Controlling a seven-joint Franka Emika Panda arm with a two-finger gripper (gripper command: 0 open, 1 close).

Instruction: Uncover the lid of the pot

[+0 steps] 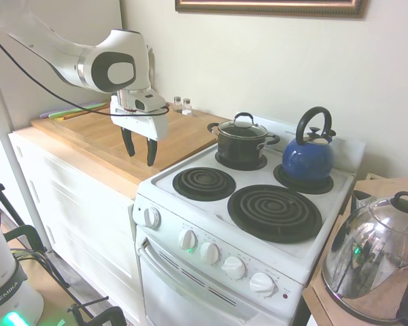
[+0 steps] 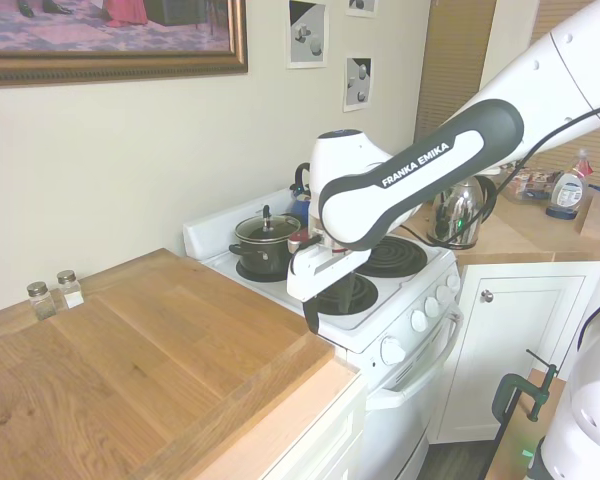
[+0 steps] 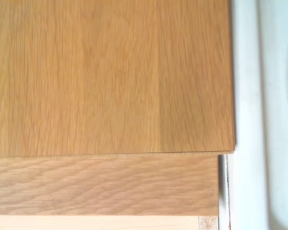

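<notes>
Open, empty hand (image 1: pixel 140 148) hangs over the counter (image 1: pixel 88 136), well apart from the lid (image 1: pixel 242 127).

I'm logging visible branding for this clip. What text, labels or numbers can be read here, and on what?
"FRANKA EMIKA": on the arm's dark forearm band.
"KA EMIKA": cut off, on the white base.
Stove knobs' markings: too small.
Spray bottle label: blurred.
</notes>
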